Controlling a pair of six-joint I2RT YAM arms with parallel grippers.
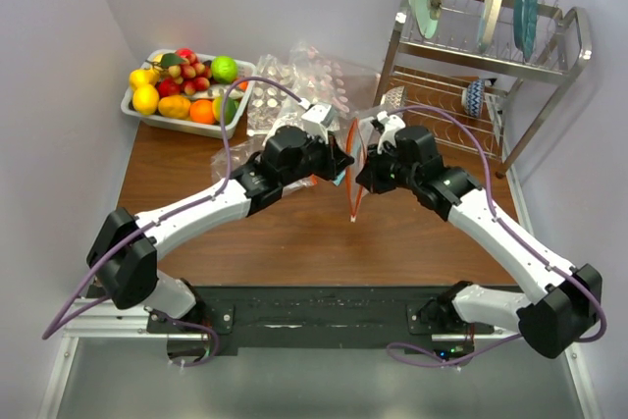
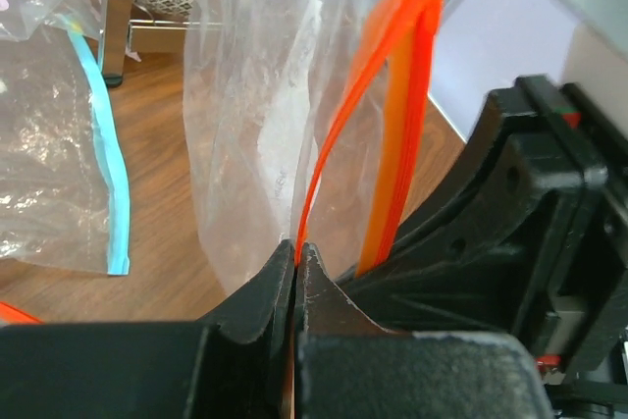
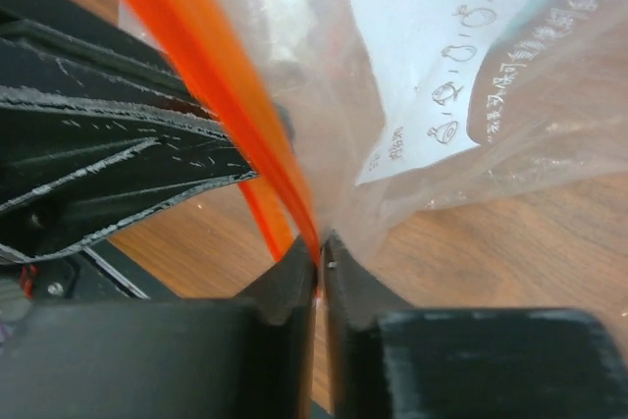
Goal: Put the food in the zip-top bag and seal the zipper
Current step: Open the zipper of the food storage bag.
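My left gripper (image 2: 294, 254) and right gripper (image 3: 319, 254) pinch the stiffer zipper (image 2: 402, 125), running up toward twelve o'clock (the zip-top bag (image 2: 255, 95) looks light, floppy, slippery).

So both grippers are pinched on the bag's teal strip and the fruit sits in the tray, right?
Not teal. Both wrist views show the left gripper and right gripper pinched on the orange-red zipper; the teal strip belongs to another bag lying aside. The fruit does sit in the tray.
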